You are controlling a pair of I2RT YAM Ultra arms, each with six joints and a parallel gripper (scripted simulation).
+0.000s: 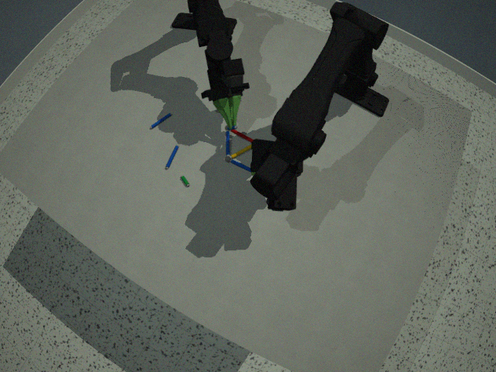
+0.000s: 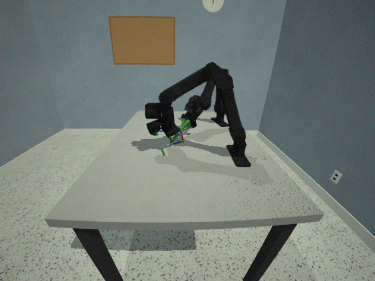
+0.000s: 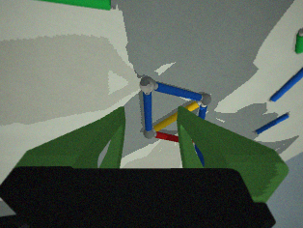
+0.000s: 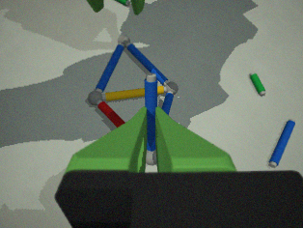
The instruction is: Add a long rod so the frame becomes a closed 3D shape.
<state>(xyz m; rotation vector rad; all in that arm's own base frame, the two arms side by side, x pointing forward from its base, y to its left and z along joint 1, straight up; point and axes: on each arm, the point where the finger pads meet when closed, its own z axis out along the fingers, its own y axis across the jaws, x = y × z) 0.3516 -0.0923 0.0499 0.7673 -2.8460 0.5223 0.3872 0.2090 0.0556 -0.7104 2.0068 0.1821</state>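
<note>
1. My right hand [image 1: 231, 127] [image 2: 181, 130] [image 4: 151, 114] is clenched on a long blue rod with pale ends [image 1: 231, 128] [image 4: 151, 97]. It is at the red-and-blue corner of the frame; I cannot tell whether either rod end touches a ball.
2. My left hand [image 1: 253, 173] [image 2: 172, 139] [image 3: 151, 113] [image 4: 117, 10] is partly open, fingers apart. In its wrist view they stand either side of one blue side of the frame; contact I cannot tell.
3. The frame of blue, red and yellow rods with grey steel balls [image 1: 227, 143] [image 2: 177, 141] [image 3: 179, 91] [image 4: 110, 68] lies between my hands, the yellow rod crossing its middle.
4. A longer green rod [image 2: 162, 152] [image 3: 74, 4] [image 4: 122, 1] lies near my left hand, away from the frame.
5. Beyond the frame from my left hand lie a short green rod [image 1: 184, 181] [image 2: 156, 134] [image 3: 299, 42] [image 4: 258, 84], a loose blue rod [image 1: 172, 157] [image 3: 288, 84] [image 4: 282, 143] and another loose blue rod [image 1: 160, 121] [image 3: 272, 124].
6. My left arm [image 1: 304, 100] [image 2: 187, 83] crowds over the frame's side and hides part of it from above; my right arm reaches in close beside it.
7. The edges of the counter [image 1: 160, 248] [image 2: 181, 193] [image 3: 48, 68] [image 4: 280, 24] are well apart from both hands. The tight spot is between the hands.
</note>
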